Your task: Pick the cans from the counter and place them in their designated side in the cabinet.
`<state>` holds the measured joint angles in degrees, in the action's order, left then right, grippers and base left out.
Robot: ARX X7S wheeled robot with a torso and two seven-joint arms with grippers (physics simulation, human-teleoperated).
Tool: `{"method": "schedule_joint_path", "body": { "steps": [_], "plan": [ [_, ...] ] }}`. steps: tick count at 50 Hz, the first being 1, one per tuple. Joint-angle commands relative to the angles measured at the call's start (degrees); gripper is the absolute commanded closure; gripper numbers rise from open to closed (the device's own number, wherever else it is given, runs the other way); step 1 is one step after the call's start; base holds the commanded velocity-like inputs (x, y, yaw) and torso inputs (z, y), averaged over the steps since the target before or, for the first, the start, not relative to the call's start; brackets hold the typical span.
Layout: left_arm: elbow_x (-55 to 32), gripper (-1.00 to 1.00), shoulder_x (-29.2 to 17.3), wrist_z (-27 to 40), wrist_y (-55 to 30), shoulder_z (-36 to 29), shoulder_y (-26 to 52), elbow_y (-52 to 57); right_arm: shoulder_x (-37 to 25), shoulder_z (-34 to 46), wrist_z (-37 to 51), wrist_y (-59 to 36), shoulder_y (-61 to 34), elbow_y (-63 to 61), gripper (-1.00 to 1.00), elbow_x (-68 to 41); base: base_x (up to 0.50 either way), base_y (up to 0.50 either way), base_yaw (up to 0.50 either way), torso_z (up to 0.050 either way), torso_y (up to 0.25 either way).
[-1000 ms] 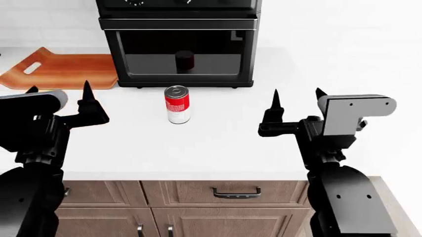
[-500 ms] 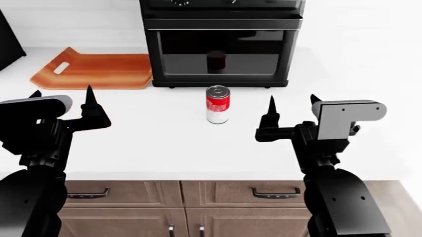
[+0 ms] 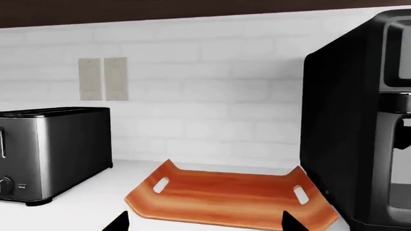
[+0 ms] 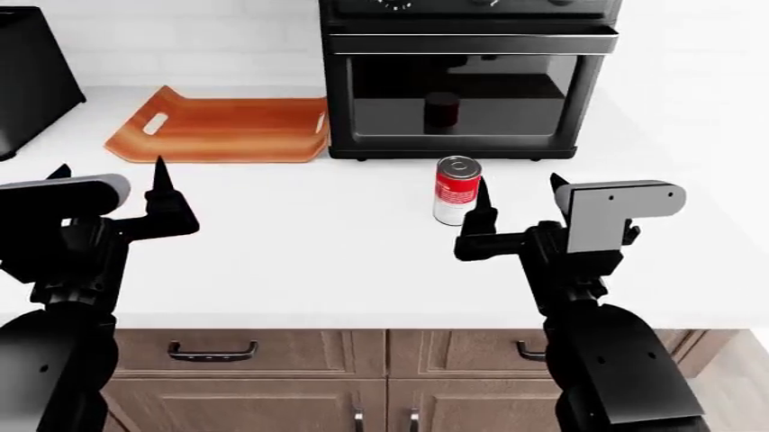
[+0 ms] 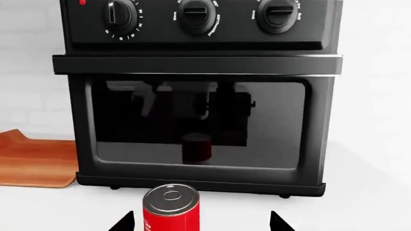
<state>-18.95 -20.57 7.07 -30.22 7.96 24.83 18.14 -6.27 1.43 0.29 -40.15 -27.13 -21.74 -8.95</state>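
1 red-and-white cylindrical can [image 4: 456, 189] is seen upright at centre-right on the white bench [image 4: 301, 261]; the left gripper [image 4: 108, 180] and right gripper [image 4: 520, 193] are spread wide, nothing held.

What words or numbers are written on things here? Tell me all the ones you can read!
None can be read.
Oven: small white marks around its knobs, too tiny and blurred to read.
Can: red and white label, no letters legible.
Toaster: small mark by its dial, unreadable.
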Motion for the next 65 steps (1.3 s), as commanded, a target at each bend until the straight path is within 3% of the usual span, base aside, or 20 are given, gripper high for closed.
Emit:
{"method": "schedule_joint_path", "body": {
  "steps": [1, 15, 26, 32, 47, 65],
  "plan": [
    [-0.1, -1.0, -0.7, 0.0, -0.7, -0.6, 0.3, 0.5, -0.6, 0.6, 0.3, -1.7, -0.3, -0.3, -1.0, -1.0, 0.08, 0.0, 0.0, 0.0, 0.0],
    [-0.3, -1.0, -0.7, 0.4, -0.8, -0.6, 0.2, 0.6, -1.0, 0.5, 0.8, -0.9, -0.2, -0.7, -1.0, -2.1, 0.32, 0.0, 0.0, 0.0, 0.0],
    [-0.4, -1.0, -0.8, 0.5, -0.5, -0.7, 0.3, 0.4, -0.7, -0.2, 1.9, -0.8, -1.0, -2.2, -1.0, -3.4, 0.0, 0.0, 0.0, 0.0, 0.001],
    [-0.5, -1.0, -0.9, 0.5, -0.5, -0.7, 0.0, 0.5, 0.1, -2.0, 2.7, -9.1, -2.8, -3.7, -1.0, -7.3, 0.0, 0.0, 0.0, 0.0, 0.0],
    [-0.6, -1.0, -0.9, 0.8, -0.1, -0.8, -0.2, 0.3, -1.7, 2.0, 5.2, -32.0, -7.2, -10.9, -1.0, -11.2, 0.0, 0.0, 0.0, 0.0, 0.0],
    [-0.8, -1.0, -1.0, 1.1, 0.1, -0.9, -0.2, -0.1, -3.2, 4.3, 5.0, -32.7, -7.1, -9.5, -1.0, -12.0, 0.0, 0.0, 0.0, 0.0, 0.0]
  ]
}}
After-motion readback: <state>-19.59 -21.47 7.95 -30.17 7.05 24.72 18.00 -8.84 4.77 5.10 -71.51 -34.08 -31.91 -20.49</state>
